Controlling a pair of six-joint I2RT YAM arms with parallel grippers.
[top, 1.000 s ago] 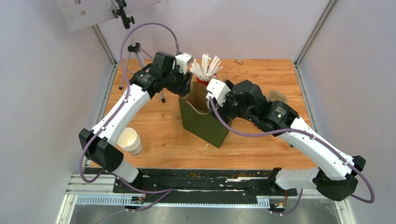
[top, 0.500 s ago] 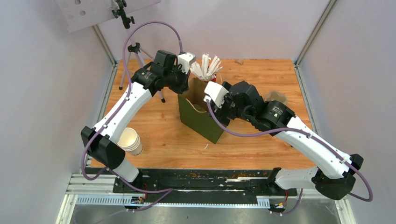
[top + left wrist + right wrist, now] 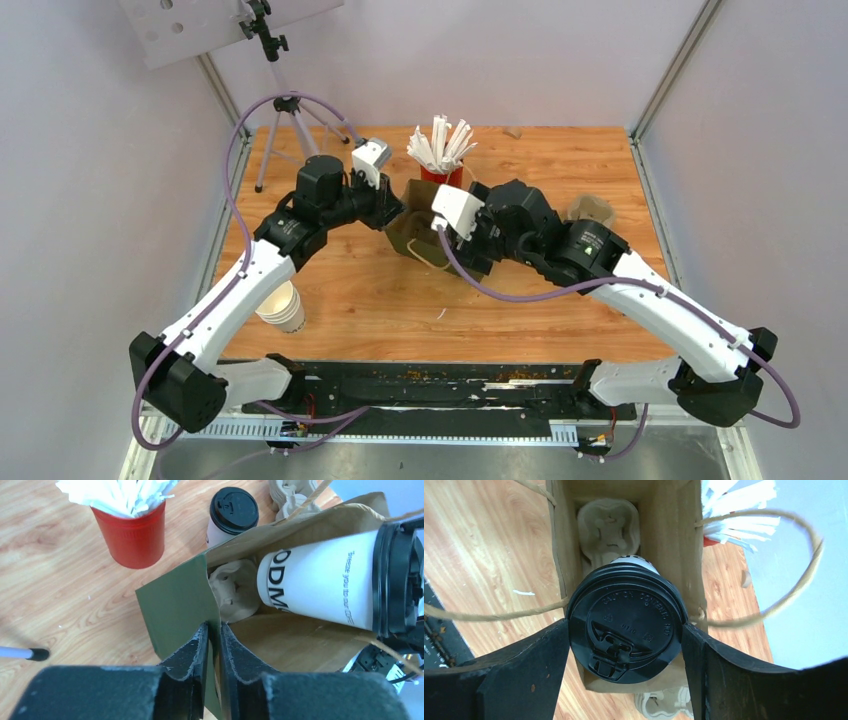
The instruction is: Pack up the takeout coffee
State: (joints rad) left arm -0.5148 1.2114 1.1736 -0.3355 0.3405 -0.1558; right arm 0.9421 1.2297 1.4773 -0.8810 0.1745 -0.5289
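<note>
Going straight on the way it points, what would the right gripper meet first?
The right gripper holds the takeout coffee by its lid, aimed into the green paper bag. The cup's base would probably land on the pulp cup carrier at the bottom first, though depth is unclear.

Wooden tabletop (image 3: 560, 160), pale lilac walls (image 3: 90, 180) on three sides, aluminium corner posts (image 3: 672, 75), even light.

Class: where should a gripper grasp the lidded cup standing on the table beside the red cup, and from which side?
Probably the black lid rim of the lidded cup, from above: it stands upright, with the red cup and green bag close at its sides.
</note>
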